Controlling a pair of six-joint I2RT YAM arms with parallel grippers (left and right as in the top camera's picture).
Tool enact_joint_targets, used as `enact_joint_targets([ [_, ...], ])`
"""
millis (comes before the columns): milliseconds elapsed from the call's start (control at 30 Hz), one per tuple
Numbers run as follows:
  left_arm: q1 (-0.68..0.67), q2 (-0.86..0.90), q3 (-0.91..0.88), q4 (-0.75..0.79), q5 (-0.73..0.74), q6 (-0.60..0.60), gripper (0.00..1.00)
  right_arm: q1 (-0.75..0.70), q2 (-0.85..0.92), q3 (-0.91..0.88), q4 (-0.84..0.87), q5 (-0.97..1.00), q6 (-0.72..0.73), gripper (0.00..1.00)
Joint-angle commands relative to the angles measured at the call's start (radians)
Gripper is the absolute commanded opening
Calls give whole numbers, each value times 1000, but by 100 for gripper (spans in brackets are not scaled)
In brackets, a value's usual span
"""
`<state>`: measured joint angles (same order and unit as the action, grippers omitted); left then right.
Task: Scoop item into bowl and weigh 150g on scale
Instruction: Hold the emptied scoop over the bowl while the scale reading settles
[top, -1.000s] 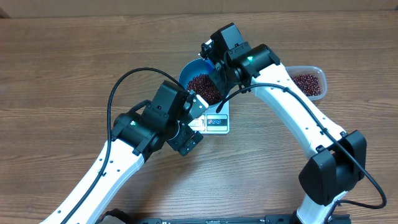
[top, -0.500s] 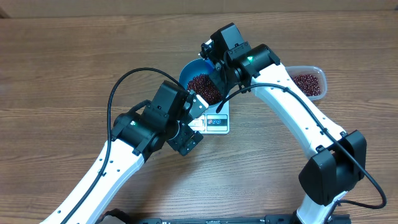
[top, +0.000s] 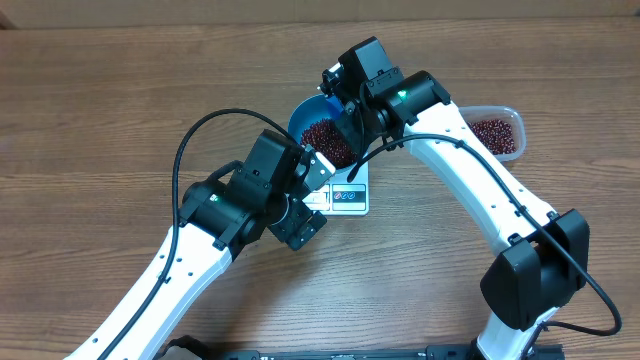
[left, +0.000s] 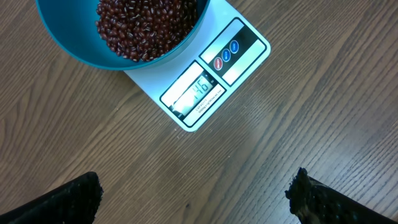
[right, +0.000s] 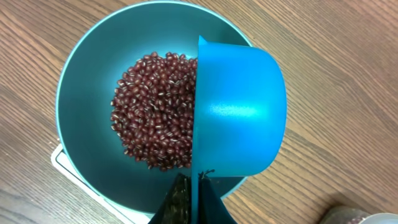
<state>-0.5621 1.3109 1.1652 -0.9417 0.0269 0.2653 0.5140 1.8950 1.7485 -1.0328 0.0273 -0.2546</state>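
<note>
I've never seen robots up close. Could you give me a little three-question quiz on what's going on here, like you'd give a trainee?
1. Pick one: what is in the bowl? A white rice; B dark red beans; C water.
2. True or false: the left fingers are gripping the scale.
3. In a few words: what do the right fingers hold above the bowl?

Key
1. B.
2. False: the left fingers stand open over the scale and hold nothing.
3. A blue scoop, tipped on its side.
</note>
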Motion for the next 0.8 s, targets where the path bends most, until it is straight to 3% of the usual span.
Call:
enact_joint_targets([
  [0, 5, -4, -7, 4, 15, 16, 100, 3, -39, 33, 7, -22, 18, 4],
  [767, 5, -4, -7, 4, 15, 16, 99, 3, -39, 33, 8, -22, 26, 4],
])
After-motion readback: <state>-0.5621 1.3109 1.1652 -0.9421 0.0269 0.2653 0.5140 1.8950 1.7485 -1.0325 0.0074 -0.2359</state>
